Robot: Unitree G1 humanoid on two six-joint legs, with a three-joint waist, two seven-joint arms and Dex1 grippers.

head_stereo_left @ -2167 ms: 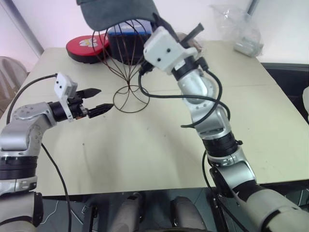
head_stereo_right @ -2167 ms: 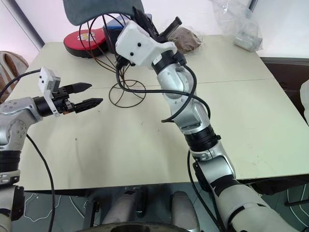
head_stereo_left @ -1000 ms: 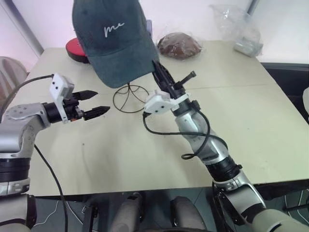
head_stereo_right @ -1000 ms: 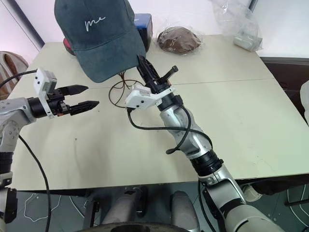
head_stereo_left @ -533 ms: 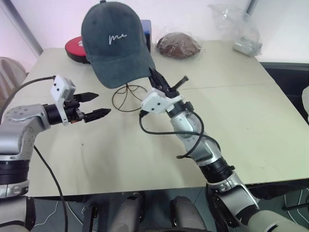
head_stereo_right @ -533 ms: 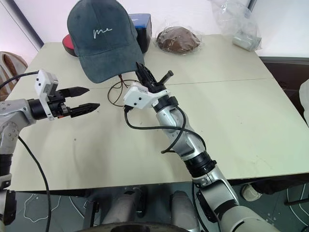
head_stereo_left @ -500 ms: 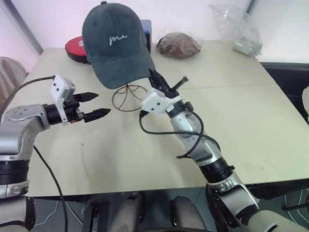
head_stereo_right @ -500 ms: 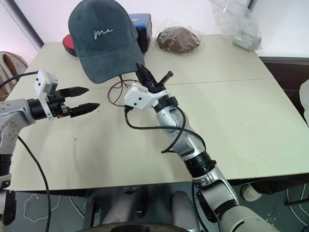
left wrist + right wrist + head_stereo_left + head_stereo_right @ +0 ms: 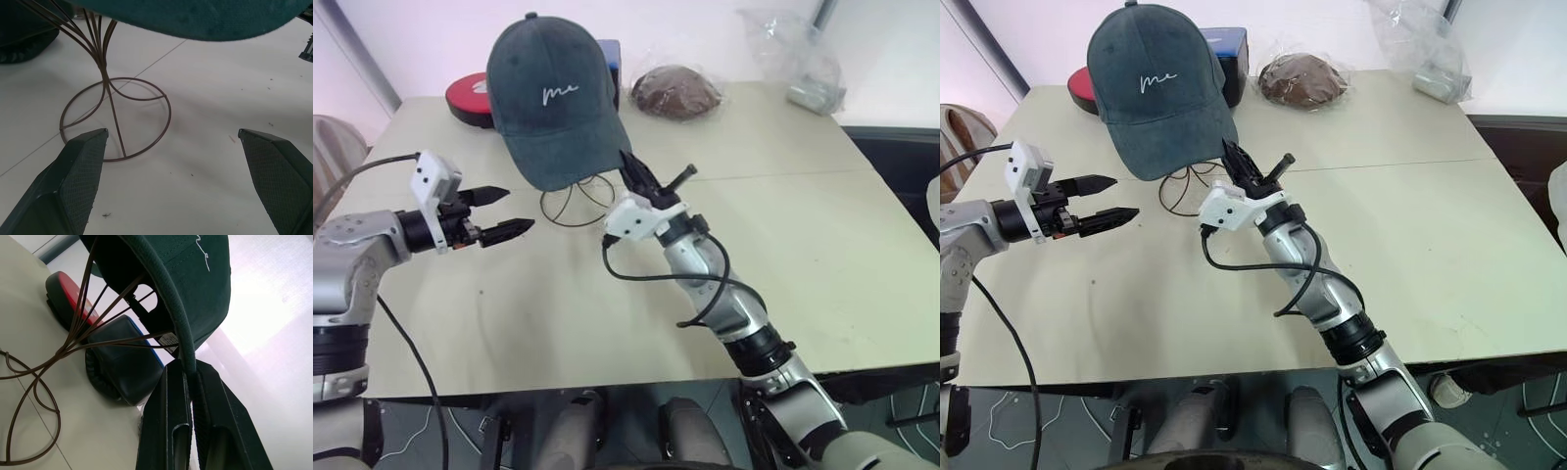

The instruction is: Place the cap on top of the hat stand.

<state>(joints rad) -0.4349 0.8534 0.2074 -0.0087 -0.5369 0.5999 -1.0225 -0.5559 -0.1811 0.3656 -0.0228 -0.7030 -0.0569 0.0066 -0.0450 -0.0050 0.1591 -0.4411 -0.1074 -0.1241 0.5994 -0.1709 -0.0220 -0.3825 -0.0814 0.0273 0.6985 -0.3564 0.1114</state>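
The dark teal cap (image 9: 553, 98) with white script on its front covers the looped dome of the wire hat stand (image 9: 576, 201), whose stem and ring base (image 9: 115, 117) show below the brim. My right gripper (image 9: 631, 168) reaches up from the right and is shut on the edge of the brim (image 9: 188, 367). In the right wrist view the stand's wires (image 9: 105, 308) run up inside the cap. To the left of the stand's base, my left gripper (image 9: 516, 209) hovers open with nothing between its fingers (image 9: 80, 166).
Behind the stand lie a red round case (image 9: 468, 96) and a blue-lidded dark box (image 9: 1224, 44). A wrapped brown lump (image 9: 675, 90) and a clear plastic bag (image 9: 798, 61) sit at the back right. The pale table (image 9: 607, 323) stretches bare toward the front edge.
The right gripper has come down with the cap, lowering it from above the stand onto the wire dome. The left gripper has stayed open in place.
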